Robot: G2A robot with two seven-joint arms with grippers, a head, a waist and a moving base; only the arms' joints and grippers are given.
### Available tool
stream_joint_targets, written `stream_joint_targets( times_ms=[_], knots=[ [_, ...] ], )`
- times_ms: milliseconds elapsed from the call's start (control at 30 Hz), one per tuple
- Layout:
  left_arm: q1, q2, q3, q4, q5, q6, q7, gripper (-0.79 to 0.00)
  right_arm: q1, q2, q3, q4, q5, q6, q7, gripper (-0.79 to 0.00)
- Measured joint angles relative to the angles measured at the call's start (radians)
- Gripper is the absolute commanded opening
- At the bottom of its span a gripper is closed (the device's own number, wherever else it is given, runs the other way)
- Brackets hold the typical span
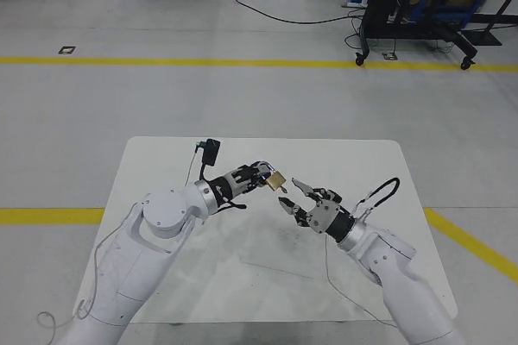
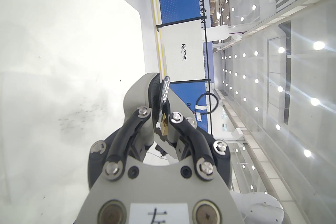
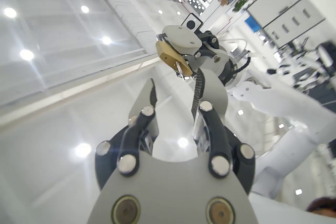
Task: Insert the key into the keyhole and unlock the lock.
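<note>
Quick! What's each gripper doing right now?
Left gripper: shut on the padlock.
Right gripper: open, holding nothing.

Bright, even light from overhead fills the hall, so the white tabletop (image 1: 363, 168) looks nearly washed out in the left wrist view and carries only soft, faint shadows. Round ceiling lamps (image 2: 319, 45) flare into long star-shaped streaks there, while the brass lock (image 3: 170, 58) takes a dull sheen. Both wrist views bend straight lines strongly toward their edges.
</note>
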Motion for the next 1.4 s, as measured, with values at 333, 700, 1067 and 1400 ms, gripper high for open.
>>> stream_joint_targets(
  times_ms=[333, 700, 1067, 1400],
  knots=[
    [-0.022, -0.001, 0.064, 0.003, 0.121, 0.033, -0.046, -0.785, -0.204, 0.021, 0.246, -0.157, -0.195, -0.268, -0.054, 0.0],
    [-0.138, -0.038, 0.324, 0.093, 0.368, 0.153, -0.176, -0.785, -0.281, 0.021, 0.328, -0.192, -0.207, -0.371, -0.062, 0.0],
    [-0.201, -0.06, 0.381, 0.155, 0.407, 0.206, -0.245, -0.366, -0.282, 0.021, 0.328, -0.192, -0.207, -0.371, -0.062, 0.0],
    [-0.193, -0.061, 0.332, 0.155, 0.373, 0.17, -0.222, 0.0, -0.282, 0.021, 0.328, -0.192, -0.207, -0.371, -0.062, 0.0]
  ],
)
